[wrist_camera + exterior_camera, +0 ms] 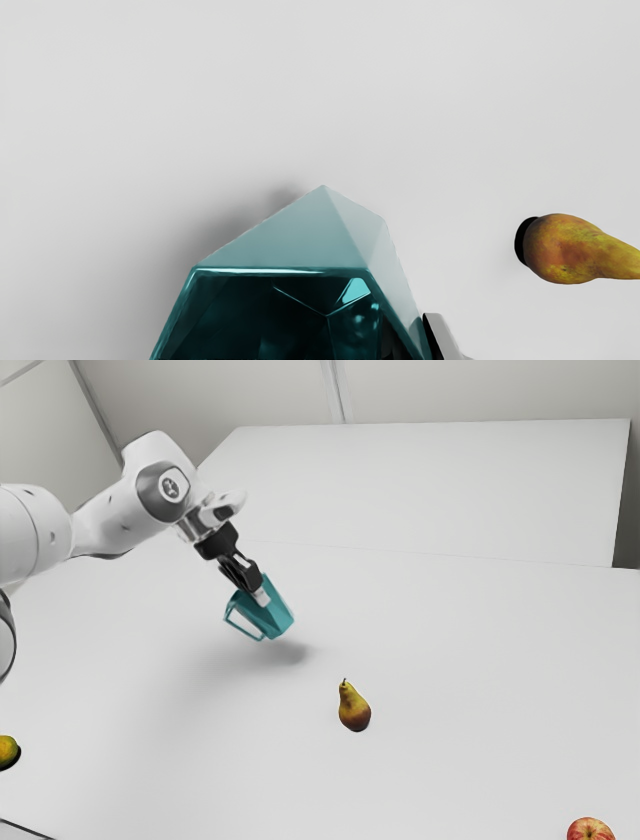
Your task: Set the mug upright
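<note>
The teal faceted mug (279, 610) hangs tilted above the table, with a shadow beneath it and its handle toward the exterior view's left. My gripper (262, 596) is shut on its wall. Looking from the hand, I see into the open mouth of the mug (280, 245). There the gripper (414, 340) has one pale fingertip against the outside of the wall, while a dark part, seemingly the other finger, shows inside the mouth. The mug's far base end is hidden from the hand.
A pear (354, 709) (565, 250) lies on the white table (480, 660) near the mug. An apple (590, 830) is at the exterior view's lower right, and a yellow-green fruit (8, 751) at its left edge.
</note>
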Robot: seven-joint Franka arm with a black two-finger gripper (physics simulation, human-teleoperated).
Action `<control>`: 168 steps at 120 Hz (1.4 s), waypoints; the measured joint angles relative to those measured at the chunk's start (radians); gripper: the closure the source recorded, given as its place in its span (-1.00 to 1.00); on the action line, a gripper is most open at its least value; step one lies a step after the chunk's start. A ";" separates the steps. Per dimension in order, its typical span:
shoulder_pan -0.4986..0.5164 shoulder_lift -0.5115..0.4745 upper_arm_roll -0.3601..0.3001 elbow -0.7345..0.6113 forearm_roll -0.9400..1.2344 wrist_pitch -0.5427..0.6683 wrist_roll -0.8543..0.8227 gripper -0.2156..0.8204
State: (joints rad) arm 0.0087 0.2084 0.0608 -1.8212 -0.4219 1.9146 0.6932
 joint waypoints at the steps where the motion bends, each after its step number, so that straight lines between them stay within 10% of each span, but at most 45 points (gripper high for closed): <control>1: -0.001 0.000 -0.002 0.002 0.013 0.000 -0.006 0.92; 92: -0.013 0.045 -0.093 -0.116 0.454 0.234 -0.353 0.89; 127: -0.017 0.028 -0.093 -0.117 0.432 0.247 -0.404 -0.13; 168: -0.023 -0.074 -0.093 0.044 0.362 0.102 -0.437 -0.49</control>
State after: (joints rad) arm -0.0147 0.1348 -0.0319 -1.7774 -0.0601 2.0164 0.2564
